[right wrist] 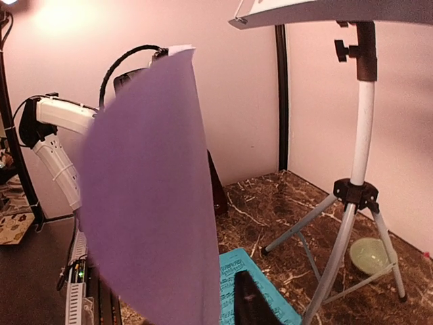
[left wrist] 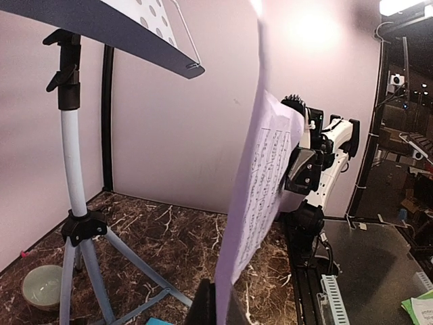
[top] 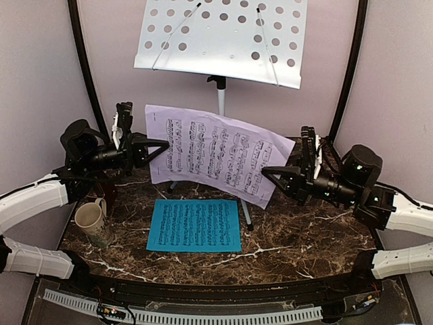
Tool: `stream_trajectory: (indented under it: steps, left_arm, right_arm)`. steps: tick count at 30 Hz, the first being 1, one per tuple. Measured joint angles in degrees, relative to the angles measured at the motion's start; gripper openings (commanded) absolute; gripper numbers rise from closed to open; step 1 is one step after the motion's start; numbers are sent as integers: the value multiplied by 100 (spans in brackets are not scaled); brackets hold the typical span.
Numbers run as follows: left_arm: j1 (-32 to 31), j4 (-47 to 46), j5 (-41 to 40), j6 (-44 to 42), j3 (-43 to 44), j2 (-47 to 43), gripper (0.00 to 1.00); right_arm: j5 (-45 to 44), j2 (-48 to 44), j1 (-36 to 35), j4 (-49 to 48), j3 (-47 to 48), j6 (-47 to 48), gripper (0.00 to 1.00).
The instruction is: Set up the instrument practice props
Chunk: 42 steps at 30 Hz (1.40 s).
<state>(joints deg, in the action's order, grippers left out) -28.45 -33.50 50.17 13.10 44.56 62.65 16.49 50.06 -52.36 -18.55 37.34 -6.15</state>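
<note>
The lilac sheet (top: pixel 210 152) is hanging in the air above the table (top: pixel 298 230). Its long axis is running crosswise between the two arms, with the left end riding higher than the right. The left claw (top: pixel 159 145) is pressing together on the sheet's left edge, and its wrist view is showing the paper rising straight up from between the fingers. The right claw (top: pixel 270 175) is sitting at the lower right corner, but I cannot tell whether it is pinching the paper or letting go. The perforated tray (top: pixel 203 47) of the music stand (top: pixel 220 98) is lying above and behind the sheet, farther from both bases, so the coming move is likely turning on carrying the paper up and back. The left arm, holding the higher end, is looking nearer to the tray's lower lip. The blue sheet (top: pixel 195 225) is lying flat on the table below.
</note>
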Motion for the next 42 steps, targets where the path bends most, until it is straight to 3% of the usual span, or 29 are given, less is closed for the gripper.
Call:
stream_trajectory:
  steps: [3,10,16,23,27,33,42]
  left_arm:
    - [2,505,33,-144,146,0,0]
    - [2,3303,-254,-1469,1169,-87,0]
    - [-46,5176,-487,-2474,1978,-74,0]
    - [-743,6489,-527,-3104,2726,553,0]
    - [-1130,7027,-520,-3353,2909,804,0]
    - [-1362,7488,-516,-3606,3272,933,0]
    - [-1657,7960,-457,-4022,3556,1167,0]
  right_arm:
    - [-160,107,17,74,9,-83,75]
    - [-879,424,31,2050,1012,122,100]
    - [-1602,645,31,3244,1768,120,100]
    - [-1263,1331,24,3783,2376,466,100]
    - [-1021,1788,-57,4054,2861,774,100]
    - [-680,2221,-584,4450,3517,1379,90]
    - [-584,2586,-1080,4789,3602,2035,90]
